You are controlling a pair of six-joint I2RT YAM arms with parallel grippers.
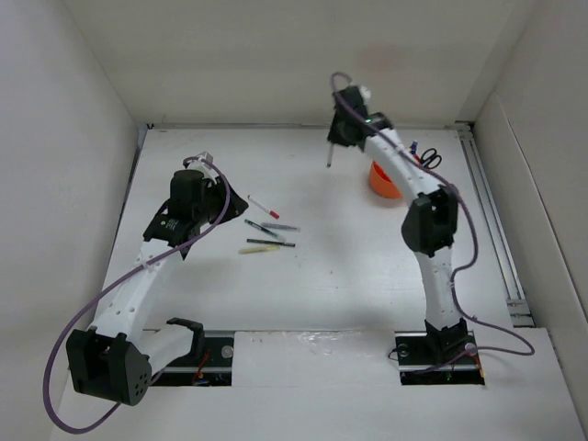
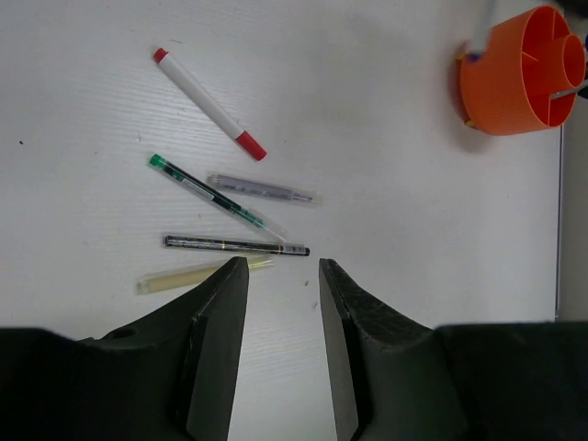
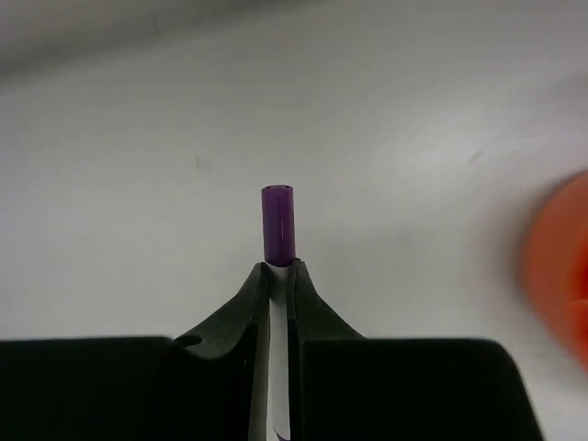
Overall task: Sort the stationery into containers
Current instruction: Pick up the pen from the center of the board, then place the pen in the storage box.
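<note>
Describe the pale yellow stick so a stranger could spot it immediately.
On the white table, find the loose cluster of pens ahead of the left claw. The pale yellow stick lies nearest that claw, beside the black pen. It alone is yellow.

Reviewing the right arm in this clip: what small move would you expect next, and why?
Probably a swing of the right pincer to the right, toward the orange cup. The pincer is shut on a purple-capped pen, held aloft and to the left of the cup in the top view. The pen is therefore not yet over a compartment to be lowered in.
</note>
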